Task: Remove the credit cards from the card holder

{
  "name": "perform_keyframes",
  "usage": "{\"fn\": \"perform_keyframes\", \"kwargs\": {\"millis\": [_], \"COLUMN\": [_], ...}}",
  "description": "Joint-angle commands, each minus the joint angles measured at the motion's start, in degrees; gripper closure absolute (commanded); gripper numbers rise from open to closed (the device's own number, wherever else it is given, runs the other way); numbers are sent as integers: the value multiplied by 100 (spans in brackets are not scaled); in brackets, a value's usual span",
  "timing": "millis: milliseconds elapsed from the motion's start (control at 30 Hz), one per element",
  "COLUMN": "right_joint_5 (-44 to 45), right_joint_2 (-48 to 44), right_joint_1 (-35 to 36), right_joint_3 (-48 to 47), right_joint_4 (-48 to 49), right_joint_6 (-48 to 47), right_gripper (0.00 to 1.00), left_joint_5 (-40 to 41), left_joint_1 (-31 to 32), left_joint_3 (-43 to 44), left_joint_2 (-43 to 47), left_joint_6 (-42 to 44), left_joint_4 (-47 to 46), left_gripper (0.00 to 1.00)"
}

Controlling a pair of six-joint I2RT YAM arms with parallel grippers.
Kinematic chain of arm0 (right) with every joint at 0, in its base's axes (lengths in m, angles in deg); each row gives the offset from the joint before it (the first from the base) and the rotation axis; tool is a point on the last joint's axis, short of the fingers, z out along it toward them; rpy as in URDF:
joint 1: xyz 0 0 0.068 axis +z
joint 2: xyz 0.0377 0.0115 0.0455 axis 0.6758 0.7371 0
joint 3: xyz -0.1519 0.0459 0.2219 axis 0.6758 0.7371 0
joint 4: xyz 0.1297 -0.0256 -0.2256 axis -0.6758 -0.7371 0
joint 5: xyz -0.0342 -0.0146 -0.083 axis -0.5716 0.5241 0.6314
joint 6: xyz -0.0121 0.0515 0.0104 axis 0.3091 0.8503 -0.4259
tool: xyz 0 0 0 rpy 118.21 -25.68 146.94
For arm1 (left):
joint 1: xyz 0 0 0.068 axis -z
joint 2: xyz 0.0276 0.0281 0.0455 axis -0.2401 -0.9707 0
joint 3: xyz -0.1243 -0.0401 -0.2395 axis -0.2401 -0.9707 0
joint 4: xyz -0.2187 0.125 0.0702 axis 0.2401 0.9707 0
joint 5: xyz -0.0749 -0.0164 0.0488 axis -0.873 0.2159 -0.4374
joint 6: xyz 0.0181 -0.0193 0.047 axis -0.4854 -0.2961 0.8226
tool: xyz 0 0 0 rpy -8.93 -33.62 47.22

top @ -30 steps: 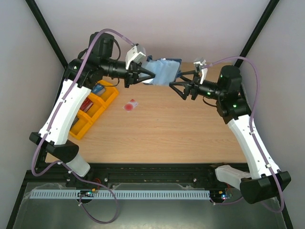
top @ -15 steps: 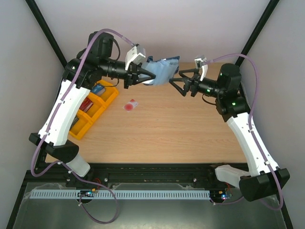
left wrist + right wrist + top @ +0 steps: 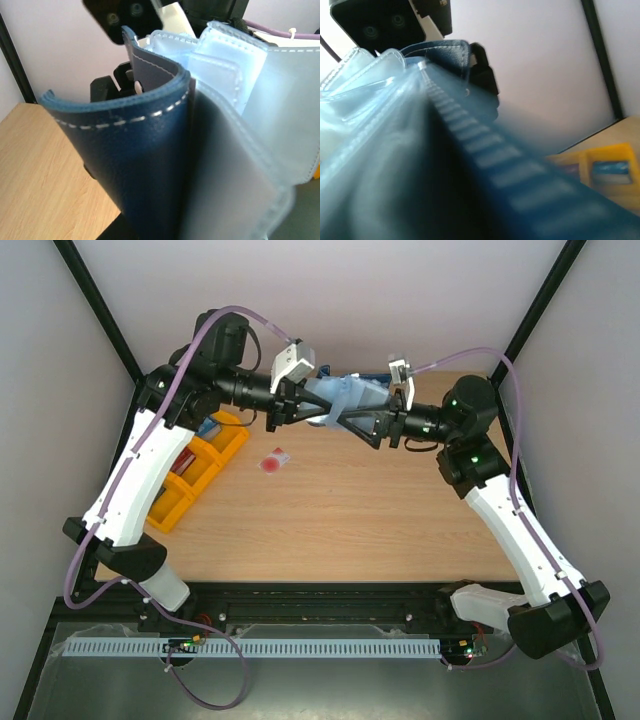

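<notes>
The navy-blue card holder [image 3: 352, 396] hangs in the air over the table's far edge, spread open, its pale blue pockets showing. My left gripper [image 3: 322, 412] is shut on its left end. My right gripper [image 3: 352, 420] stands open with its fingers spread at the holder's right underside. In the left wrist view the holder [image 3: 145, 150] fills the frame and hides my fingers. The right wrist view is a blur of the holder [image 3: 445, 150] close up. A white credit card with a red round mark [image 3: 274, 461] lies on the table below the left gripper.
An orange tray [image 3: 232, 446] with small items in its compartments sits at the table's left, under the left arm. Black frame posts rise at the far left and far right corners. The back wall stands close behind both grippers.
My right gripper has moved left, from apart from the holder to right against its right end. The left gripper has carried the holder slightly to the right.
</notes>
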Motion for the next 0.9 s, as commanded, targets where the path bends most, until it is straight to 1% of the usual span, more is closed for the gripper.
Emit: {"fn": "perform_keyframes", "kwargs": {"millis": [0, 67, 233, 367, 433, 467, 500, 533, 600, 633, 667, 700, 800, 867], "right_joint_5": [-304, -184, 174, 532, 635, 695, 769, 895, 1256, 1483, 1760, 2032, 2582, 2847], "right_joint_2": [10, -15, -16, -18, 15, 41, 65, 81, 129, 170, 224, 309, 657, 804], "right_joint_1": [140, 140, 140, 138, 140, 140, 140, 140, 140, 140, 140, 148, 290, 517], "right_joint_3": [-68, -101, -176, -198, -208, -233, -260, -300, -400, -477, -573, -660, -952, -1105], "right_joint_4": [166, 92, -140, -481, -656, -764, -860, -986, -1327, -1575, -1833, -2150, -2867, -3042], "right_joint_6": [108, 89, 98, -40, -137, -182, -221, -270, -431, -530, -646, -749, -913, -1002], "right_gripper": [28, 41, 62, 88, 96, 98, 98, 98, 98, 98, 98, 98, 98, 98], "left_joint_5": [6, 99, 467, 887, 1142, 1285, 1410, 1498, 1617, 1650, 1669, 1693, 1874, 2229], "left_joint_1": [37, 30, 25, 29, 31, 29, 28, 31, 30, 30, 37, 34, 72, 153], "left_joint_3": [174, 165, 24, -85, -104, -103, -103, -103, -134, -164, -201, -238, -369, -459], "left_joint_2": [-69, -61, -35, -10, -21, -32, -49, -70, -94, -89, -88, -83, -101, -142], "left_joint_6": [42, 8, -110, -248, -348, -410, -465, -490, -549, -578, -611, -644, -756, -809], "left_joint_4": [0, -32, -149, -295, -391, -448, -494, -521, -558, -584, -604, -633, -755, -827], "left_gripper": [98, 98, 98, 98, 98, 96, 90, 74, 30, 16, 8, 2, 1, 1]}}
